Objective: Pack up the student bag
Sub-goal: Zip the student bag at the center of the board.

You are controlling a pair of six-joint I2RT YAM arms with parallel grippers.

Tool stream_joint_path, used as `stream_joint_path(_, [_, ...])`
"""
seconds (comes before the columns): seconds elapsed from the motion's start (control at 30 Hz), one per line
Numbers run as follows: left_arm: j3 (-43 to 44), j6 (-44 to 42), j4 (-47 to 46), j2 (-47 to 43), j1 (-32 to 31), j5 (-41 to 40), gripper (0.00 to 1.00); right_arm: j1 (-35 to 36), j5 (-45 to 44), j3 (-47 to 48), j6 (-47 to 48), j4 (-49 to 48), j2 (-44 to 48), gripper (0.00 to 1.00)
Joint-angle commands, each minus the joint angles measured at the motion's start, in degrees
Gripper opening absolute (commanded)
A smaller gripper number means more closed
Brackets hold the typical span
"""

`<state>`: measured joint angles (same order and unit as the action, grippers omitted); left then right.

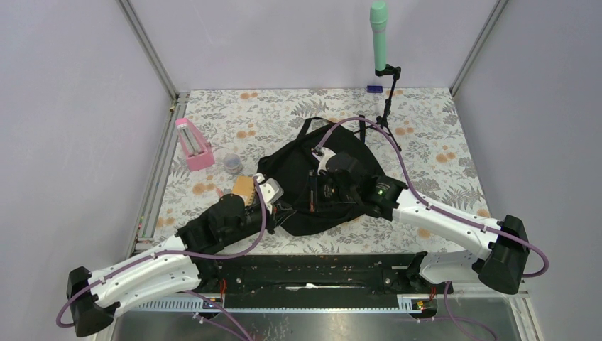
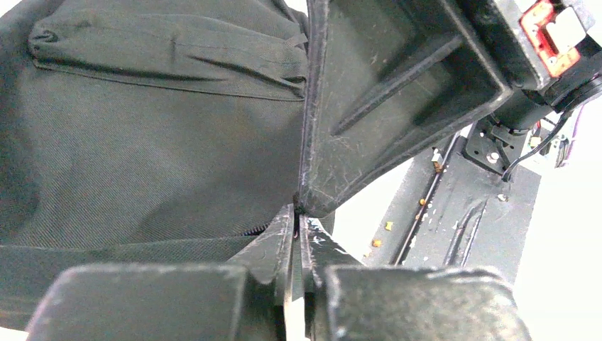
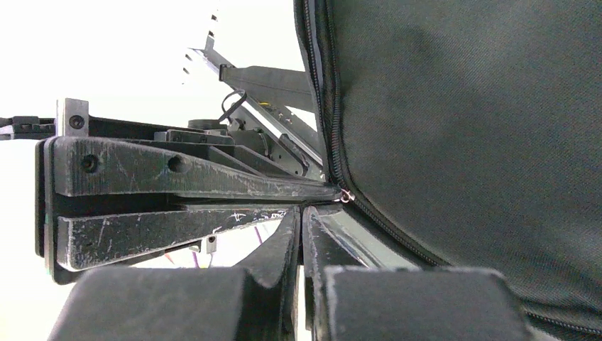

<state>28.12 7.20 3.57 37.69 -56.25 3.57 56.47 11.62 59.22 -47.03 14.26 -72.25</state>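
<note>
Black student bag [image 1: 294,165] is pinched at its zippered edge by the clenched left gripper [image 2: 294,217] and right gripper [image 3: 302,213].

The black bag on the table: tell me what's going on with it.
Both arms are working on the bag. The left arm's fingers and the right arm's fingers are closed and meet tip to tip at its zipper, near the pull; what exactly each pinches is unclear. A pink holder and a small cup sit on the table left of the bag, not packed.
</note>
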Motion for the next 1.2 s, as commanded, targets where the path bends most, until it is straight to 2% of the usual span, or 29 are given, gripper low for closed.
stream_joint_path(0.0, [1.3, 0.6, -7.0, 1.1, -0.2, 1.2, 0.0, 0.0, 2.4, 1.3, -1.3, -4.7, 2.4, 0.0])
stream_joint_path(0.07, [1.3, 1.0, -6.9, 1.4, -0.2, 1.5, 0.0, 0.0, 2.0, 1.1, -1.3, -4.8, 2.6, 0.05])
stream_joint_path(0.27, [0.1, 3.4, -7.3, 1.0, -0.2, -1.7, 0.0, -0.1, -2.9, 0.8, 0.4, -1.8, 5.3, 0.34])
stream_joint_path(0.33, [-0.6, 4.5, -7.6, 0.8, -0.2, -2.7, 0.0, -0.4, -5.5, 0.6, 1.4, -0.1, 7.1, 0.44])
stream_joint_path(0.53, [-2.1, 9.0, -9.4, 0.7, -0.2, -4.1, 0.0, -0.7, -18.3, -1.2, 7.5, 7.0, 11.9, 0.63])
stream_joint_path(0.67, [-3.1, 12.8, -11.1, -0.3, -0.2, -6.4, 0.0, -0.6, -24.1, -8.6, 14.8, 2.5, 15.8, 0.67])
stream_joint_path(0.83, [-2.8, 16.5, -9.5, -0.8, -0.2, -8.8, 0.0, 0.1, -17.2, -23.2, 26.7, -17.9, 20.6, 0.7])
stream_joint_path(0.9, [-2.6, 17.0, -8.4, -0.8, -0.2, -9.6, 0.0, 2.1, -17.5, -26.8, 31.0, -24.5, 20.9, 0.73])
stream_joint_path(1.03, [-2.2, 16.5, -7.3, -0.6, -0.2, -10.6, 0.0, 8.0, -20.8, -27.5, 40.3, -29.8, 18.1, 0.75])
stream_joint_path(1.17, [-1.7, 16.2, -6.8, -0.6, -0.2, -10.7, 0.0, 10.1, -20.6, -27.1, 44.2, -34.0, 14.5, 0.75])
